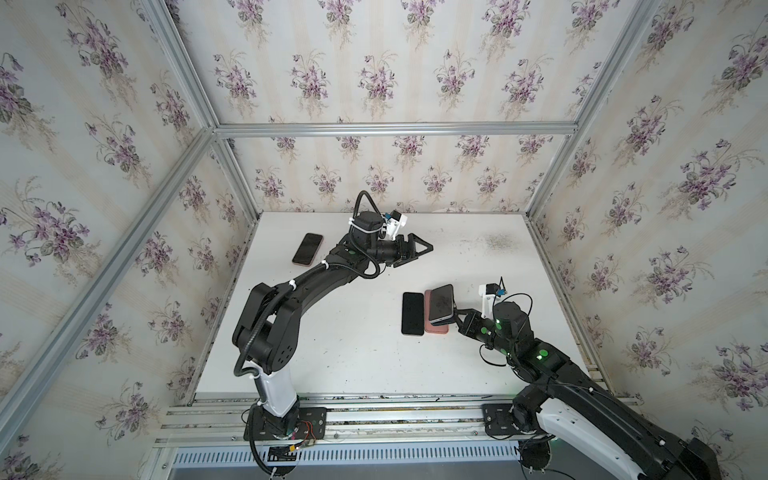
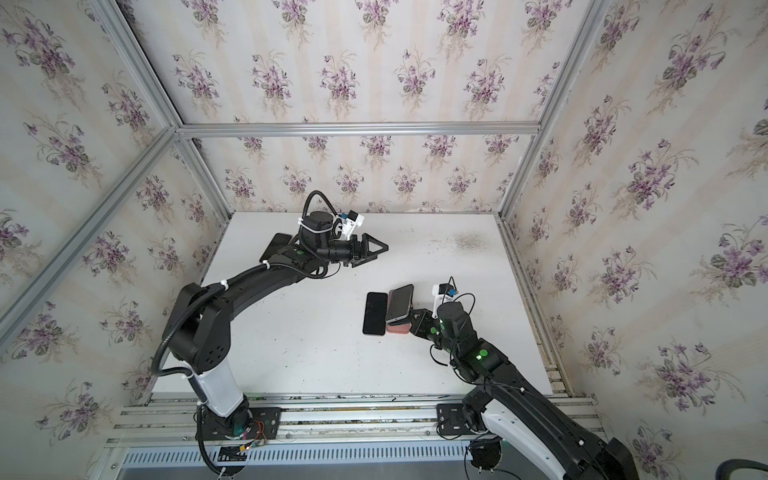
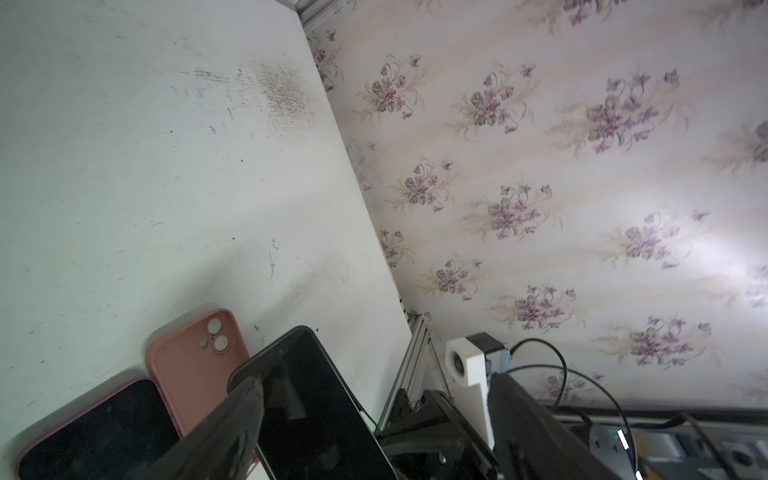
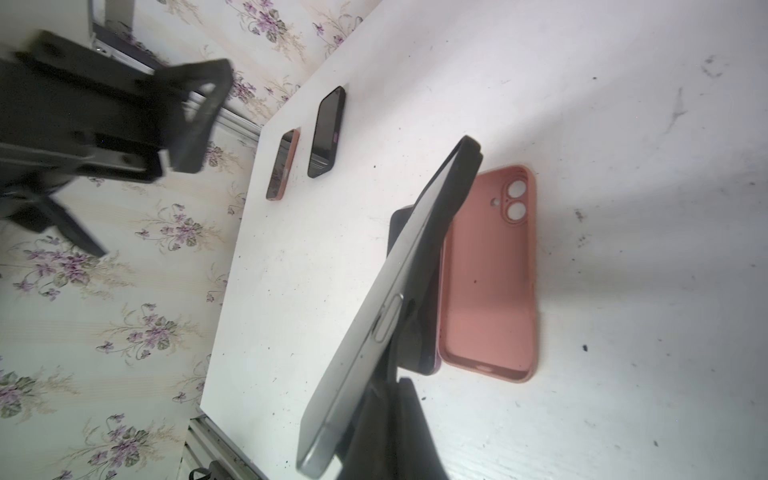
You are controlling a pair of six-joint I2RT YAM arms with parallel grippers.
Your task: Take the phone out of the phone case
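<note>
The right gripper (image 1: 456,312) was pinched on the near end of the phone (image 1: 441,302), holding it tilted in the air above the empty pink phone case (image 4: 490,286), which lay on the table (image 1: 353,353) right of centre; the gripper's fingertips were mostly hidden behind the phone. The left gripper (image 1: 415,254) hung farther back near the middle, fingers (image 3: 232,419) spread wide on nothing. A second phone (image 1: 412,313) just left of the case was partly covered in the right wrist view.

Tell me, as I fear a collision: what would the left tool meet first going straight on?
Probably the floral-papered side wall. The open left tool points over bare white table, seemingly clear of the grey-edged black phone in the right tool. Depth is unclear.
</note>
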